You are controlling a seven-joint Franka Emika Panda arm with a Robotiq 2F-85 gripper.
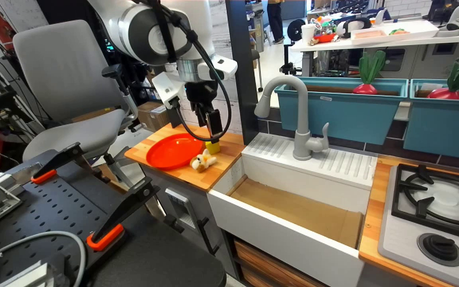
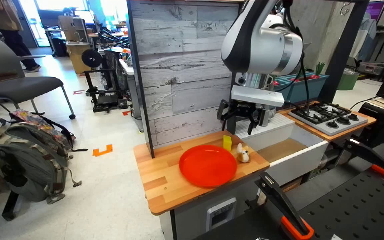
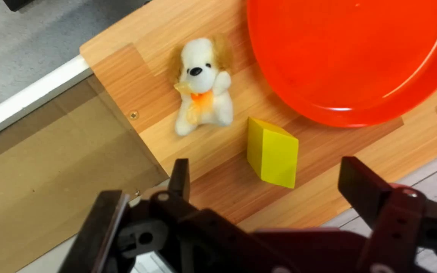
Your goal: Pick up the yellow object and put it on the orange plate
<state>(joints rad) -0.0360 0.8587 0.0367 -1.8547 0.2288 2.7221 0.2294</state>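
On surface [image 2: 160, 166] nr orange plate [image 2: 208, 165], yellow block [image 3: 278, 157] stands upright, long axis vert.; toy dog [image 3: 203, 94] close by, upper L of it in wrist view; your fingers [image 3: 360, 184] spread wide.

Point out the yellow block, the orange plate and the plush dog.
Yellow block [image 3: 279, 160], in the wrist view: its brighter face.
Orange plate [image 2: 208, 166], in an exterior view: its bare middle.
Plush dog [image 3: 202, 101], in the wrist view: the orange patch under its chin.
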